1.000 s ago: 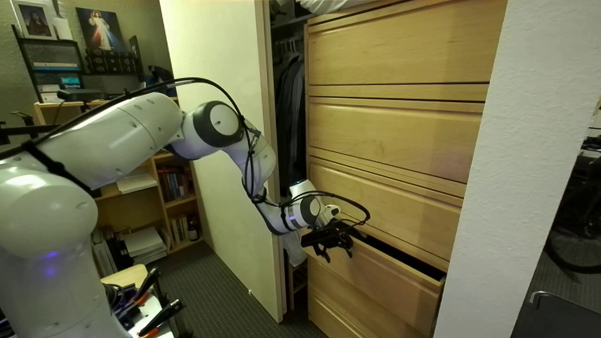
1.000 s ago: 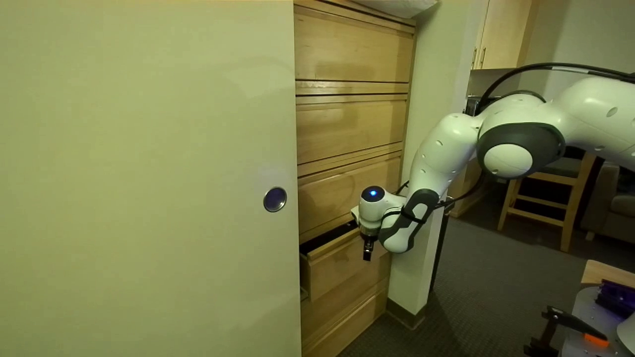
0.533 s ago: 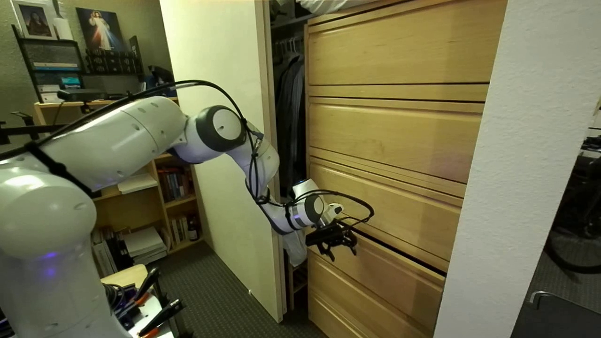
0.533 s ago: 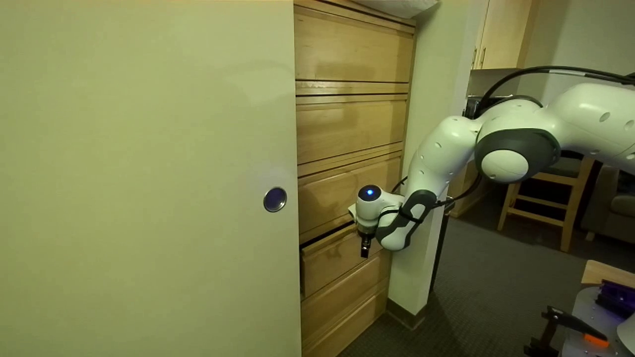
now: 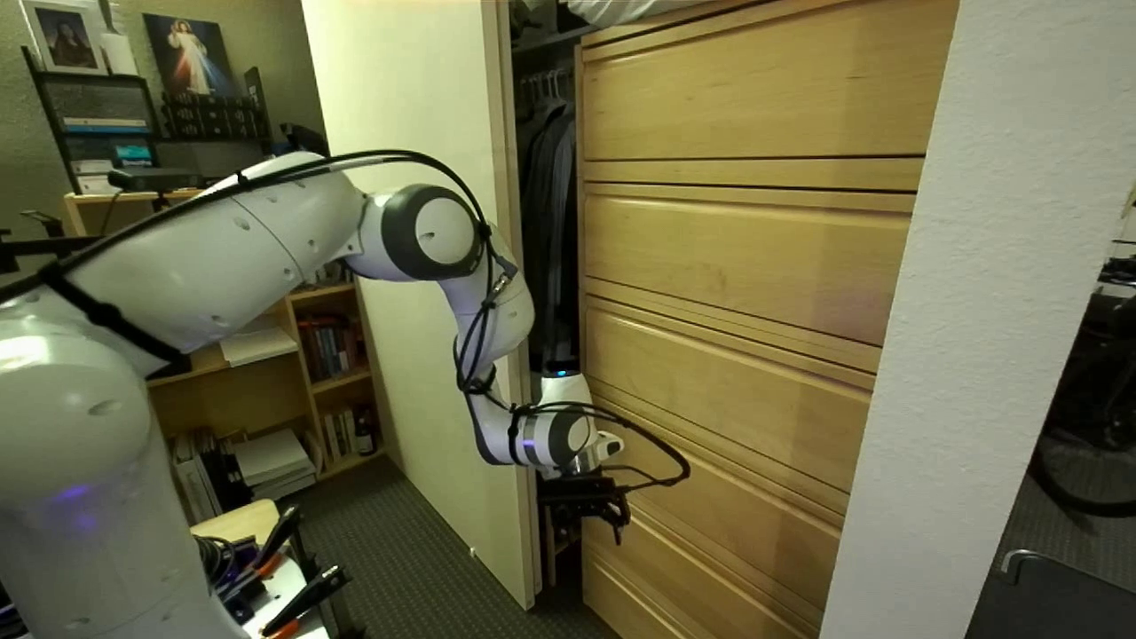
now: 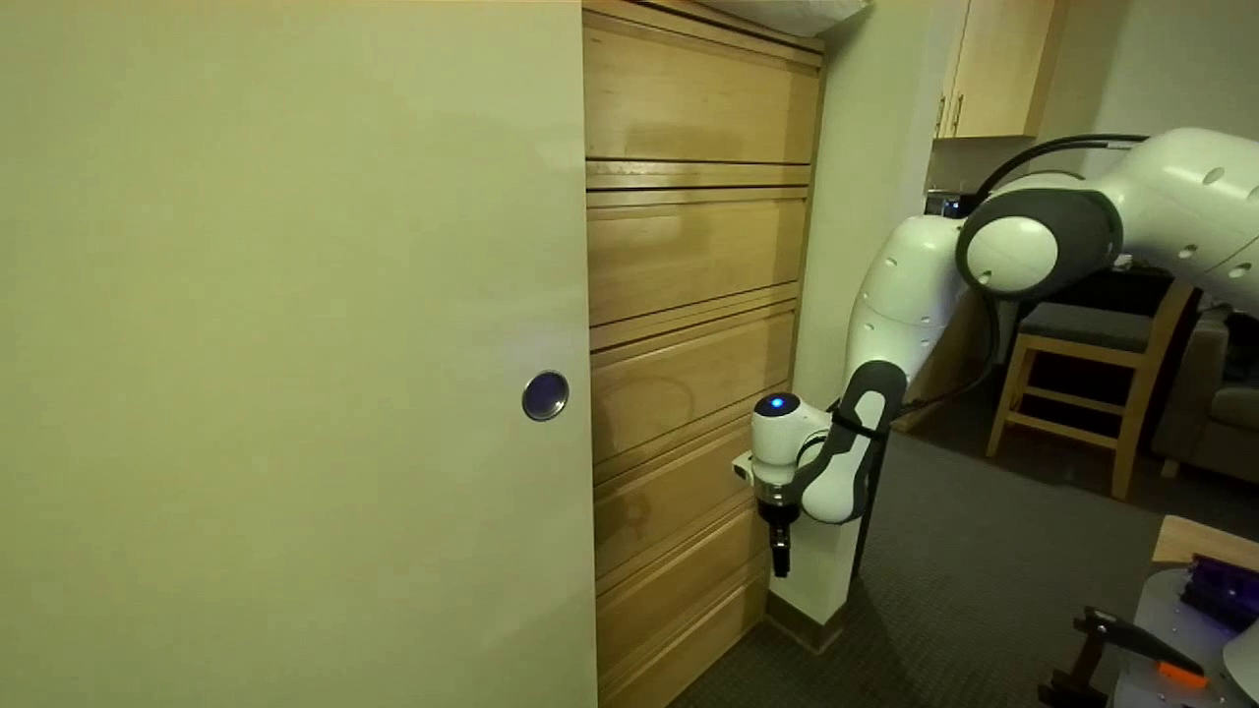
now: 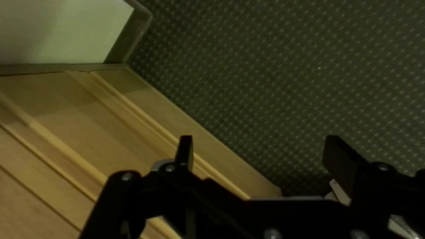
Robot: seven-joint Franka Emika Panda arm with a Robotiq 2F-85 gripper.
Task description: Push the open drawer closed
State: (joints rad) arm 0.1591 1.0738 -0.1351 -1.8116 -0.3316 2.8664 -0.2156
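In an exterior view, a white robot arm (image 5: 275,235) reaches from the left toward a tall light-wood chest (image 5: 745,173), which stands between a pale door (image 5: 426,382) on the left and a white wall (image 5: 994,311) on the right. The door ends short of the chest, presumably so that the wood front can be reached.

The drawer (image 5: 737,515) to be closed, judged to be the fourth front down, lies level with its neighbours in both exterior views; no dark gap shows along its top edge, so the closing looks done.

The end effector (image 7: 258,142) hangs low in front of the chest, pointing down, and appears apart from the wood. In the wrist view its fingers (image 7: 185,152) are spread wide, with nothing held between them and patterned carpet (image 7: 282,83) far below. Being empty fits the job: the drawer front is plain, with no handle to grasp, so it calls for a push rather than a grip. Standing off from the front suggests that no push is under way. Whether the drawer is fully seated cannot be confirmed from here.
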